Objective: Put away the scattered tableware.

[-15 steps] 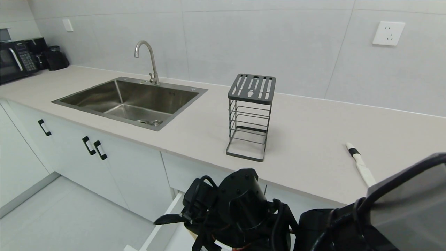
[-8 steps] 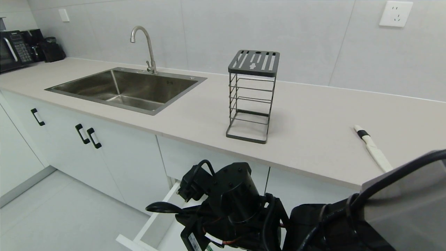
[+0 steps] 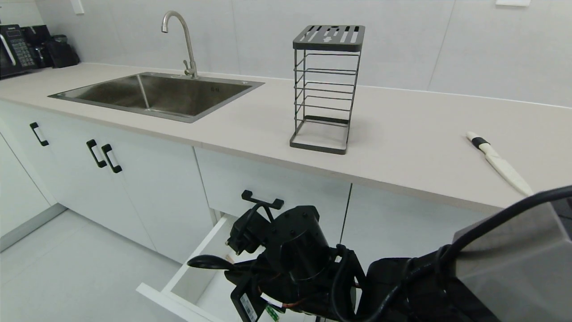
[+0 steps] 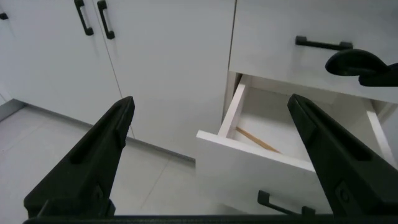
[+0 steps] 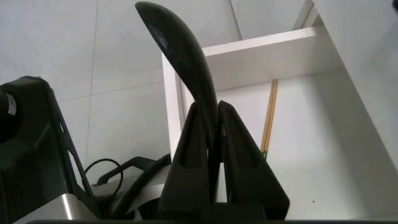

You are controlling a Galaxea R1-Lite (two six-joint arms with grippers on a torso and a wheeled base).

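We see the right gripper (image 5: 213, 111) clenched on the handle of a black spoon (image 5: 179, 53), the bowl sticking out past its fingertips. We judge the spoon light, stiff and smooth, so the handle grip suits it. The open drawer (image 5: 249, 45) lies just under it, with chopsticks (image 5: 271, 118) inside. The left gripper (image 4: 209, 104) is spread wide, holding nothing, near the drawer. The knife (image 3: 497, 161) lies on the counter (image 3: 250, 129), well apart.

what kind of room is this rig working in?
Most likely a home-style kitchen: a stainless steel sink with a curved metal faucet set in a beige countertop, a black microwave at its left end.
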